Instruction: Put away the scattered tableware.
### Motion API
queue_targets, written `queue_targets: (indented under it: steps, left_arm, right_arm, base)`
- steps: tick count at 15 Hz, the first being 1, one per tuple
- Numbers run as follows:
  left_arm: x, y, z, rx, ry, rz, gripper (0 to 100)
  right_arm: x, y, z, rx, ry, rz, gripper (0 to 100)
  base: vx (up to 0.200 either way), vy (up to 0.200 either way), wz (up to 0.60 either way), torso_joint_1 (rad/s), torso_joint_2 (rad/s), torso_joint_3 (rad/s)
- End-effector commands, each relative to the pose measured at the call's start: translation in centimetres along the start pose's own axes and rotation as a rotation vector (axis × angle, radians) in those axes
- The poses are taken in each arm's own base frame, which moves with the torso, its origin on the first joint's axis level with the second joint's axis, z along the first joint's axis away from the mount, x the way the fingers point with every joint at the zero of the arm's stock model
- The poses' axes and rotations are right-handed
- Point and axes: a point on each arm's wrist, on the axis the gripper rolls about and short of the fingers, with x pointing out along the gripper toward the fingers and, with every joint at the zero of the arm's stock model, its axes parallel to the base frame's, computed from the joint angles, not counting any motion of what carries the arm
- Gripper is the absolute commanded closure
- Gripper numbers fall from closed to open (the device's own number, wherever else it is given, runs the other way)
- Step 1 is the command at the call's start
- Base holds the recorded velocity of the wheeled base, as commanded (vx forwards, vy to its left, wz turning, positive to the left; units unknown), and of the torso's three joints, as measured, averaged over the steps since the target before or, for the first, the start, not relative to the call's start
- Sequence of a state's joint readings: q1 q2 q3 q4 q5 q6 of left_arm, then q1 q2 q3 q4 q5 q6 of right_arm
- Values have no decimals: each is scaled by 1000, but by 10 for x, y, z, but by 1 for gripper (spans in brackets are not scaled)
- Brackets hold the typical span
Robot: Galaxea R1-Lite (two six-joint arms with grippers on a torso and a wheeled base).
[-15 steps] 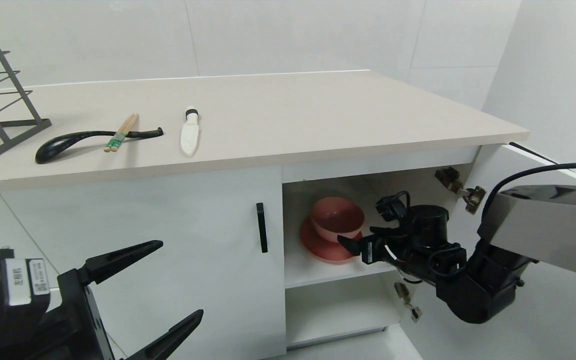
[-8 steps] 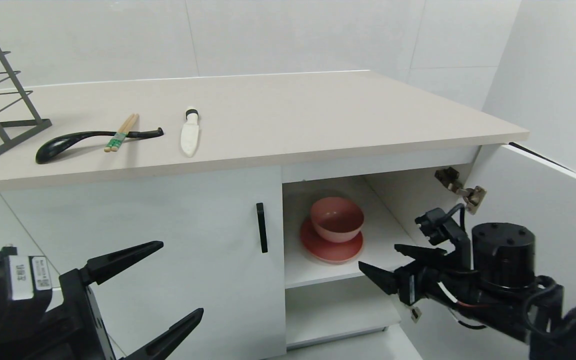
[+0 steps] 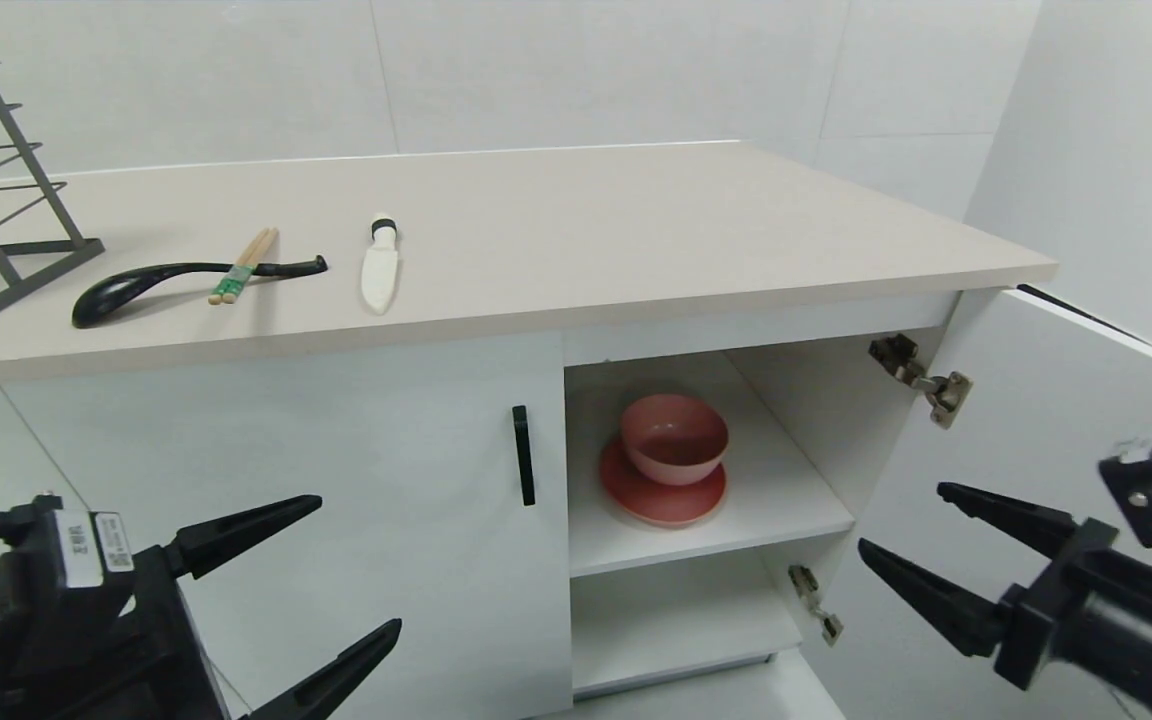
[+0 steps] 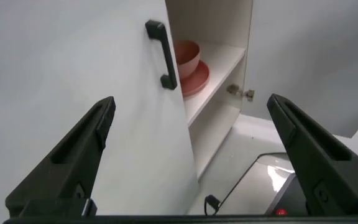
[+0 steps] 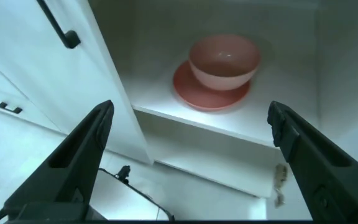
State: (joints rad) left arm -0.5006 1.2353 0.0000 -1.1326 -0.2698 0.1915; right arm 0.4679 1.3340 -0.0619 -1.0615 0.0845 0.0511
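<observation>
You have both grippers spread wide and holding nothing: the left gripper [image 3: 361, 562] at 7 o'clock, the right gripper [image 3: 901, 517] at 4 o'clock. The bowl [image 3: 674, 437] sits on the plate [image 3: 663, 497] on the cabinet's upper shelf [image 3: 786, 500]. The spoon [image 3: 126, 288], chopsticks [image 3: 241, 265] and knife [image 3: 380, 268] lie on the counter [image 3: 636, 220] at 10 o'clock.

A pink round bowl [image 3: 674, 437] sat upright on a coral plate [image 3: 663, 497], ahead of the right claw [image 3: 901, 516]. A black ladle [image 3: 136, 285], wooden chopsticks [image 3: 241, 266] and a white knife [image 3: 379, 268] lay beyond the left claw [image 3: 361, 560].

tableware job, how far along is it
Done: bowl sits on the plate on the cabinet shelf. In hand: nothing, left claw and right claw are both open and empty. Left: ladle, chopsticks and knife lie on the counter.
</observation>
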Motion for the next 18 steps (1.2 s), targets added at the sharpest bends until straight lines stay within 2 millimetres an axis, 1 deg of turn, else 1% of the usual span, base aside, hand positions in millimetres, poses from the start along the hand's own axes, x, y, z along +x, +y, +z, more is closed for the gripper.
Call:
queue_targets:
  steps: [1,2,3,4,5,7,10,11,12,13,14,16,18]
  left_arm:
    - [-10,7,-1,-9,17,75,0]
    - [-19,9,-2,-16,34,113,0]
    - [-24,8,-2,-19,36,127,0]
    - [-35,5,-2,-18,30,139,0]
    - [-51,-2,-2,-14,14,148,0]
    - [-70,-6,-3,-22,-10,217,0]
    - [-84,-11,-3,-53,-62,287,0]
    - [-92,-14,-3,-86,-99,320,0]
    - [-92,-14,-3,-88,-102,324,0]
    - [-105,-20,-2,-117,-180,386,0]
    - [-112,-25,-4,-104,-207,422,0]
    - [-121,-35,-12,-94,-222,458,0]
    - [-127,-42,-22,-108,-216,453,0]
  right_arm:
    - [-45,-3,8,-5,-137,-62,0]
    - [-53,-5,9,-5,-160,-81,0]
    - [-56,-5,10,-5,-170,-89,0]
    - [-61,-5,11,-6,-188,-96,0]
    - [-66,-5,9,-6,-198,-110,0]
    - [-72,-8,10,-5,-225,-156,0]
    - [-80,-12,12,-5,-266,-214,0]
    - [-85,-12,12,-4,-281,-241,0]
    - [-86,-12,12,-4,-281,-242,0]
    - [-98,-9,5,-6,-282,-247,0]
    - [-108,-7,0,-5,-281,-264,0]
    - [-127,1,-5,-12,-302,-284,0]
    - [-148,12,-9,-20,-330,-306,0]
  base:
    - [0,0,0,0,0,0]
    - [0,0,0,0,0,0]
    - [0,0,0,0,0,0]
    - [0,0,0,0,0,0]
    - [0,0,0,0,0,0]
    - [0,0,0,0,0,0]
    - [0,0,0,0,0,0]
    - [0,0,0,0,0,0]
    - [0,0,0,0,0,0]
    - [0,0,0,0,0,0]
    - [0,0,0,0,0,0]
    - [0,0,0,0,0,0]
    - [0,0,0,0,0,0]
